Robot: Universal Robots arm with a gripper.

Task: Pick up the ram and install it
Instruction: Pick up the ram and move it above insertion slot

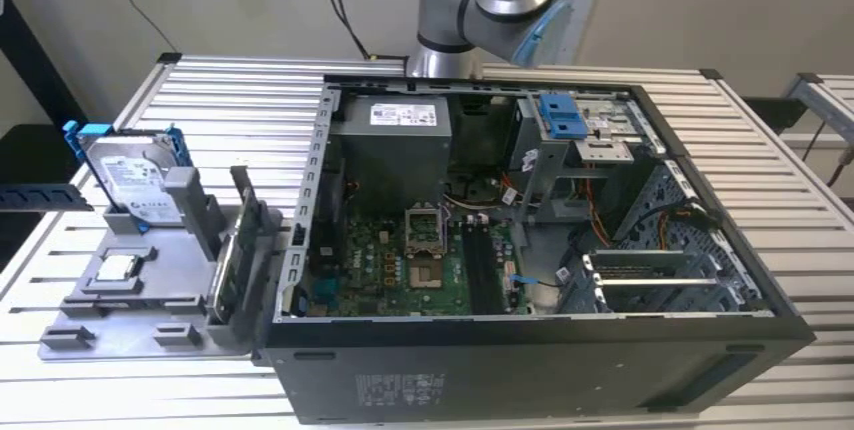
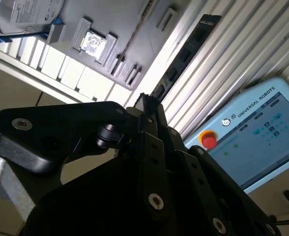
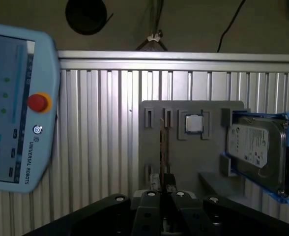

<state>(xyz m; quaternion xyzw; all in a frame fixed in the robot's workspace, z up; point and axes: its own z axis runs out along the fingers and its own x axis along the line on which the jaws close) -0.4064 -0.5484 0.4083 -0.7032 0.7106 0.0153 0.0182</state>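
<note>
Looking past the black gripper in the second wrist view, we see its jaws clamped on one end of the ram, a long dark memory stick, with a grey plastic tray beyond.

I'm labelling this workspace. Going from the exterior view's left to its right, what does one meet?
Hard drive in its blue frame → upright card in the grey holder → motherboard inside the open computer case → blue drive bracket.

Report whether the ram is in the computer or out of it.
Out. In the second wrist view the ram sticks out from the hand, over the table beside the grey tray.
</note>
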